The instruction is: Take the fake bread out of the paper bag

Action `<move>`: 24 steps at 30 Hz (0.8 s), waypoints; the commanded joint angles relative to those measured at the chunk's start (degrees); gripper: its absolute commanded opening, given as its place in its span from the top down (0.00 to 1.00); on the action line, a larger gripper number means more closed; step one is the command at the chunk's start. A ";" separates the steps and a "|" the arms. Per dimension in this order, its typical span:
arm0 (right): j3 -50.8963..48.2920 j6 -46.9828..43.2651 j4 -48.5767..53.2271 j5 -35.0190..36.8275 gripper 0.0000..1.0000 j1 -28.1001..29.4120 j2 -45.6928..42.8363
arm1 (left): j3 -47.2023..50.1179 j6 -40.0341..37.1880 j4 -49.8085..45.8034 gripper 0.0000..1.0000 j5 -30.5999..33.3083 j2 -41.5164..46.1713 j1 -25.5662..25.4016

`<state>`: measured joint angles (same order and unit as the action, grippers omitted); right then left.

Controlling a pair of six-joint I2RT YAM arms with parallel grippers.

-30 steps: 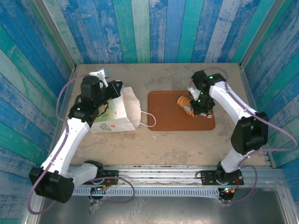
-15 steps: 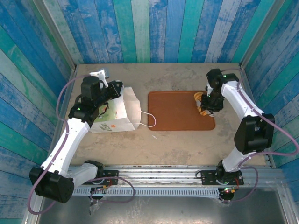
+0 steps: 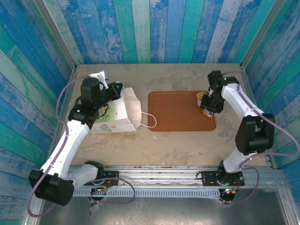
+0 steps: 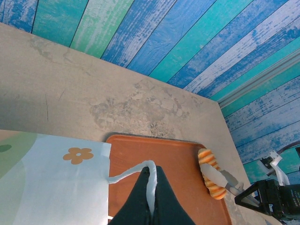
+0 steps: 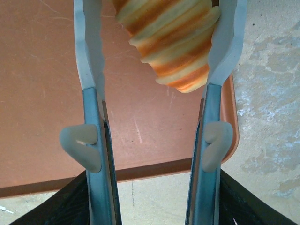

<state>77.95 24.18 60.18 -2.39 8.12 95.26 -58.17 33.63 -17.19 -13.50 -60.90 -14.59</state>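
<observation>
The right gripper (image 5: 157,28) has its jaws part open around a ridged golden roll (image 5: 171,51), over the right end of the brown tray (image 5: 42,93), near its far corner. Across the counter (image 3: 187,77) the white paper bag (image 3: 115,115) sits just left of the tray. The left gripper (image 4: 151,176) is at it, jaws pinched shut on the bag's cord handle (image 4: 126,173).

a mottled beige table (image 3: 178,145) carries the paper bag (image 3: 115,119) at left, a flat brown tray (image 3: 171,112) just beside it.
</observation>
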 commanded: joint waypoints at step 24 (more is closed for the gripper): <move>1.24 -12.51 3.93 -0.54 0.37 -2.07 -1.80 | 0.06 -1.29 -0.12 1.00 1.30 3.16 -0.07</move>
<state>76.73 16.99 61.10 -4.69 6.31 93.08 -58.17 33.21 -17.96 -12.97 -59.99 -14.59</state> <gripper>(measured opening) 0.636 0.045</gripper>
